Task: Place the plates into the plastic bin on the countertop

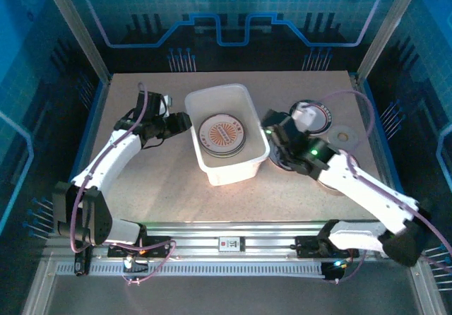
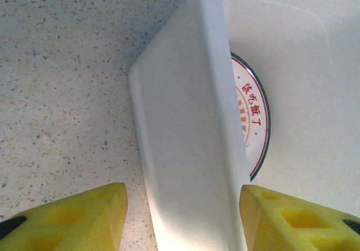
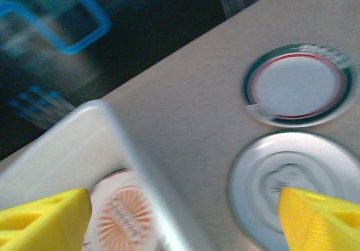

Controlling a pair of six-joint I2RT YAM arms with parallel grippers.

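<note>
An aluminium rail [image 1: 198, 244] runs along the near edge and carries both arm bases. Beyond it lies the countertop [image 1: 162, 188], beige, speckled and edged in blue. Behind that stand blue-lit enclosure walls [image 1: 141, 4] marked with a circuit pattern.

The plastic bin [image 1: 233, 176] sits mid-table, slightly askew. Plates [image 1: 222, 134] lie inside it, and the top one has an orange-brown rayed centre. On the countertop just right of the bin rests a grey-white plate [image 3: 292, 178]. Farther back is a plate with a dark green and red rim [image 3: 298, 82], and a thin pale disc [image 1: 344, 136] with a centre hole lies near it.

The left gripper [image 2: 183, 220] is parted across the bin's left wall. One yellow finger [image 2: 84, 217] is outside over the countertop, clear of the wall. The other is inside, close to the lip, and contact there cannot be told. It clamps nothing.

The right gripper [image 3: 183, 223] is spread wide and empty over the bin's right wall. One of its fingers is above the bin and the other above the grey-white plate. Its wrist view is blurred.
</note>
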